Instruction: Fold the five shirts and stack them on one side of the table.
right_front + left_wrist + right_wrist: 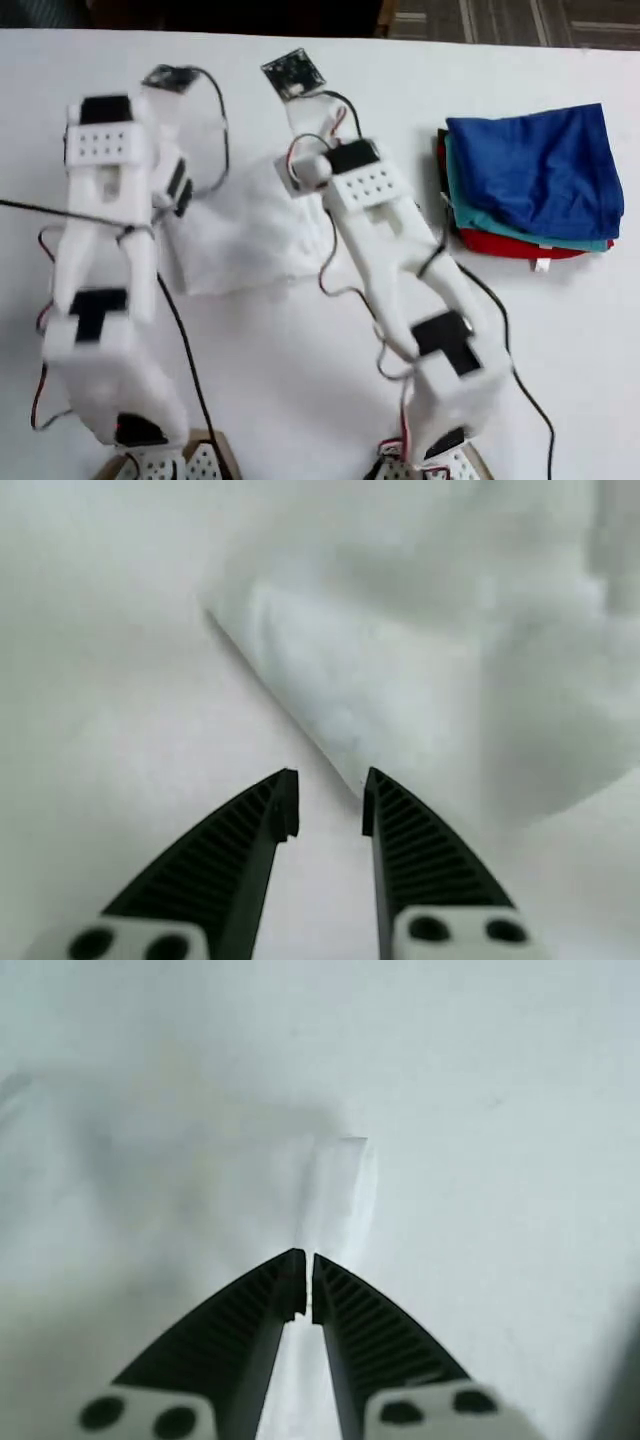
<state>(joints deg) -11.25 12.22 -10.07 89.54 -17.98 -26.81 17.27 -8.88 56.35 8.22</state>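
Observation:
A crumpled white shirt [250,235] lies on the white table [280,390] between my two arms. In the left wrist view my left gripper [330,802] is open just off a folded edge of the white shirt [420,680], nothing between its fingers. In the high view the left gripper [182,198] sits at the shirt's left edge. My right gripper [305,1285] is shut on a narrow pinched fold of the white shirt [335,1185], low over the cloth. A stack of folded shirts lies on the right side, with a blue shirt [535,165] on top, then teal [480,222] and red [510,245].
Cables run from both arms across the table near the shirt. The arm bases stand at the table's front edge. A dark floor shows beyond the table's far edge.

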